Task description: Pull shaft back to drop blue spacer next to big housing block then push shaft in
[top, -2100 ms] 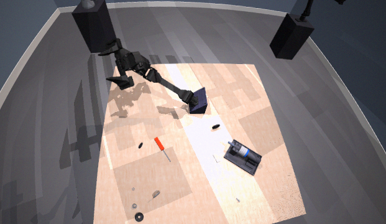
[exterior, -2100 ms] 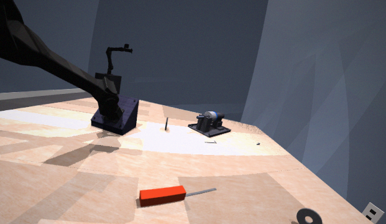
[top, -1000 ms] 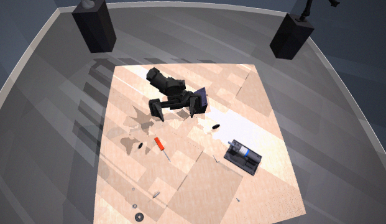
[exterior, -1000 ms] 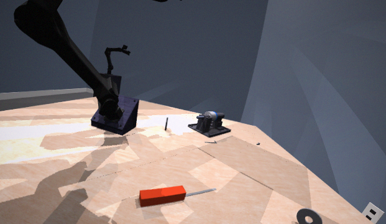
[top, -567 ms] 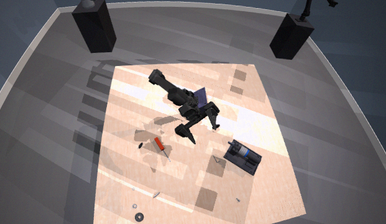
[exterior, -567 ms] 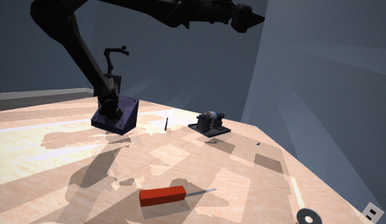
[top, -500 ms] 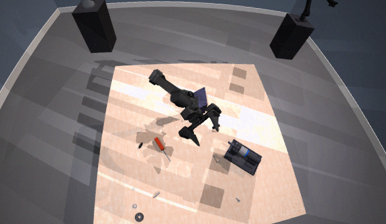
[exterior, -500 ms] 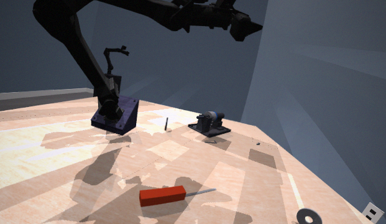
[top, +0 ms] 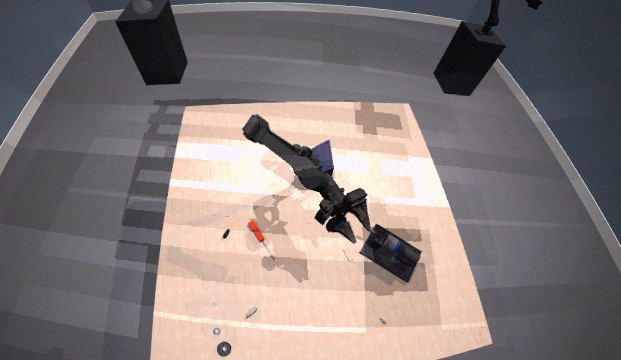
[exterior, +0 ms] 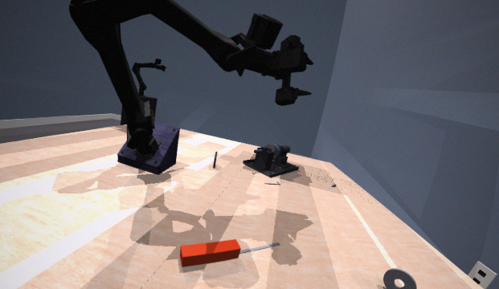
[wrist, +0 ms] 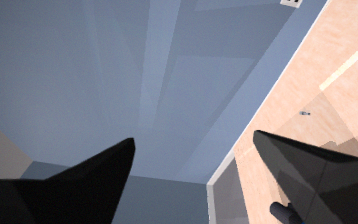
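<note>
The dark fixture sits on a base plate at the right of the table. The blue spacer shows as a thin blue ring in a row with grey and dark spacers on the shaft, still up in the fixture. The shaft's near end sticks out on the robot's side. My gripper is open and empty, high above the table. From above, its fingertips overlap the fixture's near edge. In the wrist view only a dark cylindrical end of the fixture shows, beside the right finger.
An orange-handled screwdriver lies left of the fixture. A small L-shaped key lies close to the base plate. A dark washer and other small parts lie toward the front. A thin dark piece stands between the arm base and fixture.
</note>
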